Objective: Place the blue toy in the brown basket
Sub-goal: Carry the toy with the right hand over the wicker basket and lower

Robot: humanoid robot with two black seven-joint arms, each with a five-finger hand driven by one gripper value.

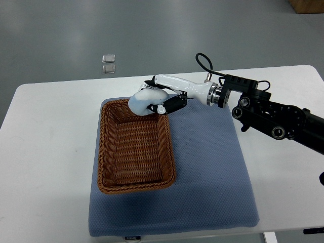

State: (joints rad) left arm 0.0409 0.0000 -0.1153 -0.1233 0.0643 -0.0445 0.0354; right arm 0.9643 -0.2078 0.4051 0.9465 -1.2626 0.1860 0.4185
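A pale blue toy (143, 103) hangs over the far right corner of the brown wicker basket (104, 152). My right hand (160, 96), white with black fingers, is curled around the toy from the right and holds it just above the basket's rim. The right arm reaches in from the picture's right edge. The basket lies on a blue-grey mat (207, 167) and nothing shows inside it. The left arm is out of view.
The mat lies on a white table (45, 152) whose far edge runs behind the hand. Two small clear squares (108, 63) lie on the grey floor beyond the table. A brown box corner (309, 5) shows at top right.
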